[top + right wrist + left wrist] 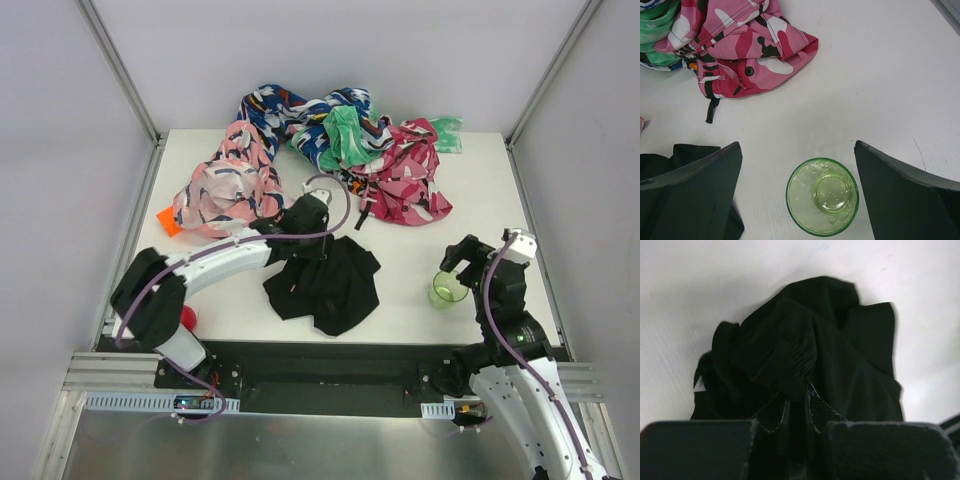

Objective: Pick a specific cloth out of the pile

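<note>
Left tool (798, 409) pinching black cloth (335, 285); right tool (796, 150) spread wide near green cup (822, 196).

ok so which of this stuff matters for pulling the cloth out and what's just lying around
Job:
black cloth
pile
left gripper, pinching the cloth

Lying about:
green cup
orange thing, left of the pile
red thing, near left edge

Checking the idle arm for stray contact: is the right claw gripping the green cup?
No, the right claw is open, fingers clear on both sides of the green cup, which stands upright on the table.
</note>
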Controlling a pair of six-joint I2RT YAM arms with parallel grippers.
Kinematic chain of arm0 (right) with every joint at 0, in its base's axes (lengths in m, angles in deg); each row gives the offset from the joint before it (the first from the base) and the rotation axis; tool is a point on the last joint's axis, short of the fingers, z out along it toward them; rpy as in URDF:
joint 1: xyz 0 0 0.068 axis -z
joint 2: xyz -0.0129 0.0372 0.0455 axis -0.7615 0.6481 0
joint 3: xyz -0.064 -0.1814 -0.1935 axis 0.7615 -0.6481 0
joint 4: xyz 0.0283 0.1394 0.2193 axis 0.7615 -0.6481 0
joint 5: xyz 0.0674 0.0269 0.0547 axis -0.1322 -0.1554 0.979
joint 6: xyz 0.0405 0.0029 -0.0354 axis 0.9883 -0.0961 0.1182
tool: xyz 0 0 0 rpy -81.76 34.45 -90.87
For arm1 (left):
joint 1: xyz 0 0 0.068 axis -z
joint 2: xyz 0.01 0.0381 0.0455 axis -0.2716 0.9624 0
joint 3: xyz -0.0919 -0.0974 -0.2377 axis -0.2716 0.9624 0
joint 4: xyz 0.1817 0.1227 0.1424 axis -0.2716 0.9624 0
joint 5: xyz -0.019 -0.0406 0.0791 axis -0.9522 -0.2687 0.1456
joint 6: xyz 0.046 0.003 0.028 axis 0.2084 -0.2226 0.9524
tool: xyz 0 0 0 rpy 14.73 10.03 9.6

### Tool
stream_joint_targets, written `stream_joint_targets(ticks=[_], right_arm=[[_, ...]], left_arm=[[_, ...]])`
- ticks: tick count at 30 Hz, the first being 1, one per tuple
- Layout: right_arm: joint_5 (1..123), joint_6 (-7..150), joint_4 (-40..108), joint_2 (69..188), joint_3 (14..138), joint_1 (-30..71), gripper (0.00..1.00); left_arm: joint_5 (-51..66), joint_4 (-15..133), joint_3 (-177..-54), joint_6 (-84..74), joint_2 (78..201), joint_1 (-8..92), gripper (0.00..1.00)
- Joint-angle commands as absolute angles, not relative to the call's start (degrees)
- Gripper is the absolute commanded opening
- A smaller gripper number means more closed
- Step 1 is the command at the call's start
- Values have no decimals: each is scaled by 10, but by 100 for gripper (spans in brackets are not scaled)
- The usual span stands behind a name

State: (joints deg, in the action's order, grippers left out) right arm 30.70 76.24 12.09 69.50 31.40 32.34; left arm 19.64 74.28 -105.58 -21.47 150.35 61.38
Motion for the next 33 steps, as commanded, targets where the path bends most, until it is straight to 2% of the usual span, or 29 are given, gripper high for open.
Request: stream_joint_targets(ticks=[1,3,4,6,9,13,16,22,27,33], right_arm=[[298,744,109,684,316,324,96],[297,741,101,682,316,323,96],[297,740,99,683,316,325,96],[294,740,97,685,318,324,96],[287,738,85,692,326,325,96],[276,747,71,703,336,323,96],[269,754,63,714,343,324,96],[279,740,71,734,340,324,96],[292,737,83,753,336,323,96],[279,725,95,779,348,324,96]], left_arm=[[205,730,-1066,-239,1574,601,9],[189,730,-1069,-237,1591,601,35],[184,730,-1070,-234,1592,601,54],[190,738,-1075,-225,1577,601,99],[228,778,-1098,-196,1511,601,99],[284,800,-1082,-180,1360,601,99],[311,814,-1028,-191,1250,601,99],[472,865,-881,-249,1073,580,99],[413,879,-839,-269,1030,489,99],[415,880,-841,-285,1052,469,99]])
